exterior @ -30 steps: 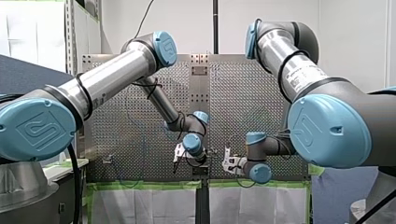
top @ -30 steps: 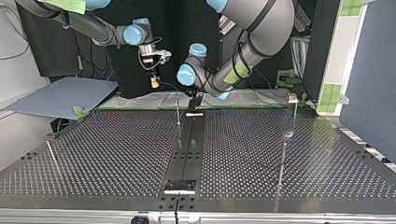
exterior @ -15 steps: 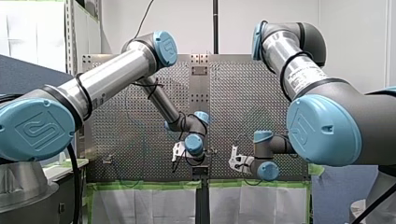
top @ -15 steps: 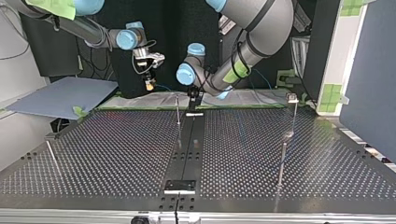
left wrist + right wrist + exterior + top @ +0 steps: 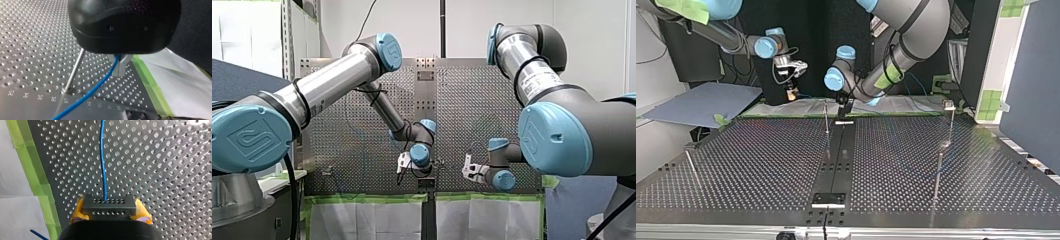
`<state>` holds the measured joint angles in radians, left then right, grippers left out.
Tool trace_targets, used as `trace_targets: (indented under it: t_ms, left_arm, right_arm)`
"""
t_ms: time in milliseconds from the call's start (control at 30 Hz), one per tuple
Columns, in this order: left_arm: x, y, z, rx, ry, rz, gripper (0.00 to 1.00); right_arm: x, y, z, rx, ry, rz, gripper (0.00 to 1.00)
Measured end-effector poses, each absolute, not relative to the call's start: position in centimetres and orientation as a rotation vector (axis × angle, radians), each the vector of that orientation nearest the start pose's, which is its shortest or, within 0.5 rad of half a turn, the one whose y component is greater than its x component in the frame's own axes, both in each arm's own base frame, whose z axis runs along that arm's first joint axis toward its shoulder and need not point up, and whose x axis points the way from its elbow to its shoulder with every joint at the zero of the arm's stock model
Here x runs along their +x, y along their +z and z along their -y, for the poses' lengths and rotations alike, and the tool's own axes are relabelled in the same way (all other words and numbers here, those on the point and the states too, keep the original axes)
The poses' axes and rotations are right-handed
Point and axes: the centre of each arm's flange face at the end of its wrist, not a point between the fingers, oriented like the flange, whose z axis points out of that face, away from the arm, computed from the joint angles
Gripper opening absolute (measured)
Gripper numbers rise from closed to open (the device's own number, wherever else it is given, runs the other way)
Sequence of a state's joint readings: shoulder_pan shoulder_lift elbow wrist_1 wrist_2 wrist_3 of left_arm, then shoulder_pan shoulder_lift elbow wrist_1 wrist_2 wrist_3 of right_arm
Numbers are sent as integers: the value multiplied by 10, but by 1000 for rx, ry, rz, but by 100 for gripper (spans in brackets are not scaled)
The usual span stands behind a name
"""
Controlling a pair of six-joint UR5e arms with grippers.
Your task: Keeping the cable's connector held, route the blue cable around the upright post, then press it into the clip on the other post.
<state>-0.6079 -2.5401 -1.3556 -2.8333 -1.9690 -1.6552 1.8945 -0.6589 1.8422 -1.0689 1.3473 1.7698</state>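
The right gripper (image 5: 110,214) is closed on the connector (image 5: 109,206), a dark block clamped from both sides between yellow pads (image 5: 78,211). The blue cable (image 5: 103,165) leaves the middle of the block and runs straight out over the perforated table (image 5: 155,170). The left gripper (image 5: 119,65) has its metal fingers drawn in about the cable farther along its length, just beside the upright post (image 5: 75,71), which stands at the far middle of the table in the top view. Handling, as a judgement: the cable is thin, light and limp, with just enough spring to hold a gentle curve (it is unlikely to stay where it is laid unless kept taut). The sheath looks smooth, so a light grip should let it slide through the fingers during routing. Hold the connector by its rigid flat sides, never where the cable exits. Guide the cable by its sheath close to the post, and avoid sharp bends.
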Motion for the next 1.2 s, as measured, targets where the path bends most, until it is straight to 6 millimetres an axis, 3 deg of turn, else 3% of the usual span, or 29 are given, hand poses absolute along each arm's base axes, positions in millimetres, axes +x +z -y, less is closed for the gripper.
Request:
trace_targets:
  t_ms: [433, 700, 1200]
  left_arm:
    - [502, 5, 472, 287, -122, -1942, 0]
    - [501, -17, 474, 289, -174, -1952, 0]
    - [515, -18, 467, 256, -217, -1926, 0]
  right_arm:
    - [319, -51, 498, 1640, 1669, 1185, 0]
    - [318, -52, 498, 1646, 1666, 1182, 0]
    - [319, -50, 502, 1638, 1672, 1170, 0]
